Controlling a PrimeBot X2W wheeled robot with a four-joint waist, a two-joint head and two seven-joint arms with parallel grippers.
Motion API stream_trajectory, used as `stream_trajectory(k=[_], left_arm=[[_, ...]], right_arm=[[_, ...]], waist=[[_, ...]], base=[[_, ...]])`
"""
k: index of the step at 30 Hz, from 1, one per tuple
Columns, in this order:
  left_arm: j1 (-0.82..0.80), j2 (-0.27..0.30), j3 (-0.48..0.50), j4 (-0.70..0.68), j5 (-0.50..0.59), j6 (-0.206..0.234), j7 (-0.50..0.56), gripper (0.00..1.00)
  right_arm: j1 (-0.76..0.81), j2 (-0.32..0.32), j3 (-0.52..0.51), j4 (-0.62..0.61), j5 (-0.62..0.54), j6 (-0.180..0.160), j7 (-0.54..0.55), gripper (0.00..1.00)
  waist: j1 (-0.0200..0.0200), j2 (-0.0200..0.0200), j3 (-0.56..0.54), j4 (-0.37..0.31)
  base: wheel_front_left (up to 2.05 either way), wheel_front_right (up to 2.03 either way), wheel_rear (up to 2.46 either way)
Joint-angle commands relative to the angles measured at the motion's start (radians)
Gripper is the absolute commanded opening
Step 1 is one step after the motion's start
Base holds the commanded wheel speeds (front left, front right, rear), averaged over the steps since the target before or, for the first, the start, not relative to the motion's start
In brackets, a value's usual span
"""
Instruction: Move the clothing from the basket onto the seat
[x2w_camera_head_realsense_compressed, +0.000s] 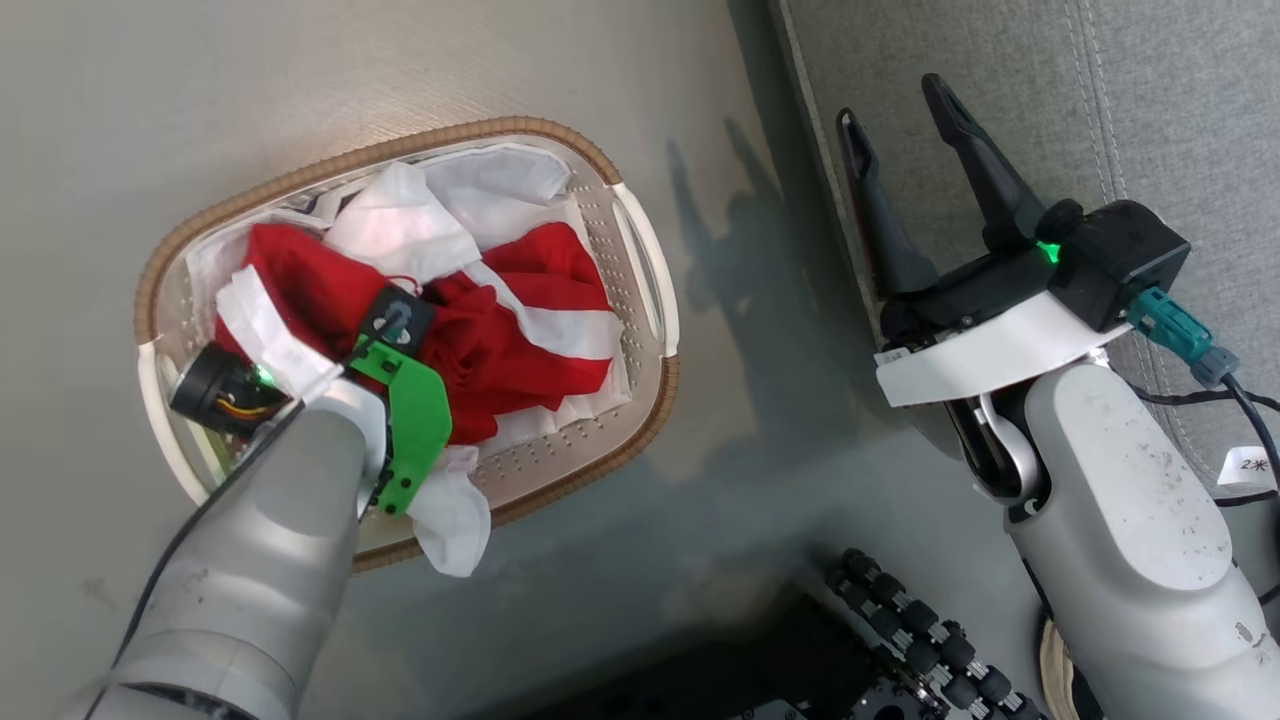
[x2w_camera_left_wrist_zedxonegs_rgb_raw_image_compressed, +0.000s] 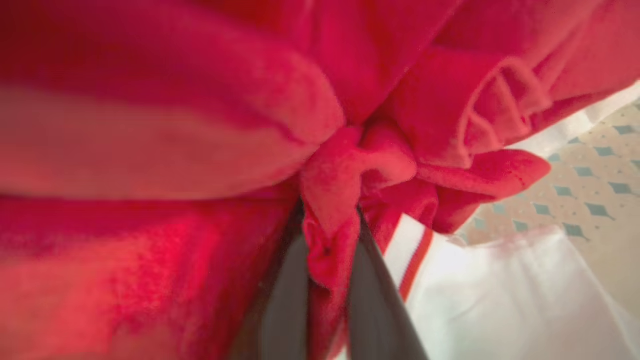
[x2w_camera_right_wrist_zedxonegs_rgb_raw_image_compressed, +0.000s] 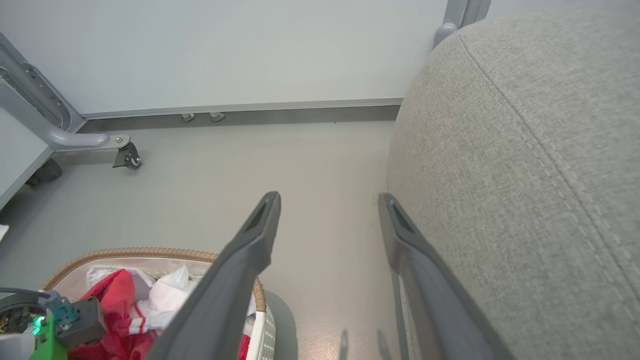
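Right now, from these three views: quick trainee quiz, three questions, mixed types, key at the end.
1. True or false: the left gripper is shut on the red clothing in the basket.
2. The right gripper is: A open and empty; B shut on a sock; C shut on a cup.
3. What grey thing lies beside the right gripper?
Key: 1 true; 2 A; 3 the seat.

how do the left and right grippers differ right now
The left gripper is shut on a fold of the clothing; the right gripper is open and holds nothing. The left gripper is down in the basket; the right gripper hangs by the edge of the seat. Both have two long dark fingers.
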Motion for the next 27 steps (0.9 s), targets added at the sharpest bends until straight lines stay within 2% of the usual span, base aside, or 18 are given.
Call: stream_trajectory(k=[1,12,18,24,27], left_arm=[[0.018,-0.005,-0.005,0.000,-0.011,-0.004,-0.014,0.00],[0.118,-0.017,0.002,-0.006,-0.073,-0.003,-0.266,0.00],[0.178,-0.032,-0.010,-0.026,-0.112,-0.003,-0.413,0.00],[0.252,-0.039,-0.021,-0.095,-0.187,-0.004,-0.478,0.00],[0.290,-0.041,-0.010,-0.182,-0.234,-0.004,-0.484,0.00]], right_arm=[[-0.002,-0.004,0.000,0.005,0.005,0.000,-0.002,1.00],[0.059,-0.014,0.024,0.049,-0.002,0.000,-0.002,1.00],[0.115,-0.022,0.031,0.078,-0.007,0.000,-0.002,1.00],[0.182,-0.023,0.029,0.103,-0.011,0.000,-0.002,1.00],[0.216,-0.023,0.016,0.109,-0.014,0.000,-0.002,1.00]], waist=[[-0.0001,0.0000,-0.022,0.011],[-0.0001,0.0000,-0.212,0.057],[-0.0001,0.0000,-0.321,0.103],[-0.0001,0.0000,-0.434,0.148],[-0.0001,0.0000,-0.492,0.171]], base=[[0.00,0.00,0.00],[0.00,0.00,0.00],[0.00,0.00,0.00],[0.00,0.00,0.00],[0.00,0.00,0.00]])
